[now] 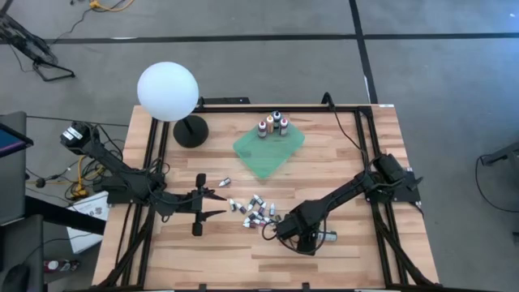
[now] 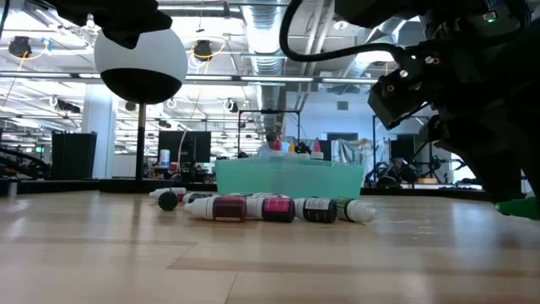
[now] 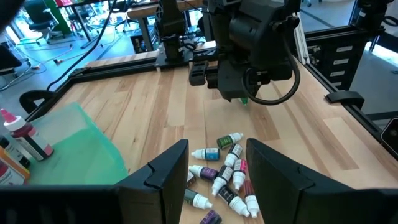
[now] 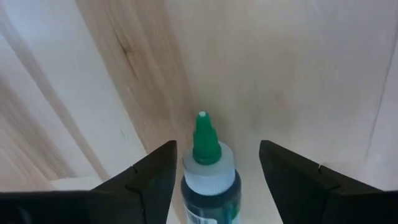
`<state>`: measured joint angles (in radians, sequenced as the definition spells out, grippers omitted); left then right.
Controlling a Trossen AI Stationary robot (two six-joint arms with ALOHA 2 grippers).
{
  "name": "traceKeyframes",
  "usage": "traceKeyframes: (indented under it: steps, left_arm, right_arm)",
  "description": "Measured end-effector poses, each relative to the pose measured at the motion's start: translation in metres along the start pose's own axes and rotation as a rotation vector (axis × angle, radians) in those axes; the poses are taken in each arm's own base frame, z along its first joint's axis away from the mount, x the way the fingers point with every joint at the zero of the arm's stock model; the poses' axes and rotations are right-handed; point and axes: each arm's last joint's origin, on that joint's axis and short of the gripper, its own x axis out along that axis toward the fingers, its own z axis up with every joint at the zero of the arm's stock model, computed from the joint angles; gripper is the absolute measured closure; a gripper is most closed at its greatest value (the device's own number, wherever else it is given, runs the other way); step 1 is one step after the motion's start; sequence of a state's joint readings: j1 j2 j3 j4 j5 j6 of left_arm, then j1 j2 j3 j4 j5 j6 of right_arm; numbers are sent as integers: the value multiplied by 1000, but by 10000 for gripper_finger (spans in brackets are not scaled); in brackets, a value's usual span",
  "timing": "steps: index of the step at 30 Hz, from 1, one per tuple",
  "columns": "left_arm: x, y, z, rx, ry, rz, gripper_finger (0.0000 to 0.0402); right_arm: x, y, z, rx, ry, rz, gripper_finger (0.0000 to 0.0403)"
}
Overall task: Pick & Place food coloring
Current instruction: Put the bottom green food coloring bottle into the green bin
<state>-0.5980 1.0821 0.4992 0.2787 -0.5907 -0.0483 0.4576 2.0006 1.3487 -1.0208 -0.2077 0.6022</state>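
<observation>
Left of the bottle pile (image 1: 258,212), the left gripper (image 1: 217,203) waits, jaws partly open and empty. Right of the pile, the right gripper (image 1: 285,234) straddles a green-capped bottle (image 4: 209,176) on the counter (image 1: 349,251), jaws wide, not gripping. Best to centre the jaws on the body before closing.

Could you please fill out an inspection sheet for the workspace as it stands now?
Surface: wooden table, black frame rails.
Job's things: loose bottles lying mid-table; upright bottles on the green tray; green-capped bottle between the right fingers.
Clutter: white globe lamp.
Grippers: left gripper open beside the pile; right gripper open around the green-capped bottle.
Cables: yellow cable on the floor.
Surroundings: workshop; no person seen clearly.
</observation>
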Motion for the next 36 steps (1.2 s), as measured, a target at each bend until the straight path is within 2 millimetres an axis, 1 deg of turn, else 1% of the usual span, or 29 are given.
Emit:
traceKeyframes:
  steps: [15,21,36]
  left_arm:
    - [0,0,0,-1,0,0,246]
    - [0,0,0,-1,0,0,246]
    - [0,0,1,-15,-7,0,246]
  right_arm:
    - [3,-1,-1,74,8,-7,179]
    - [12,-2,-8,69,53,0,179]
    - [12,-2,-7,48,37,-3,179]
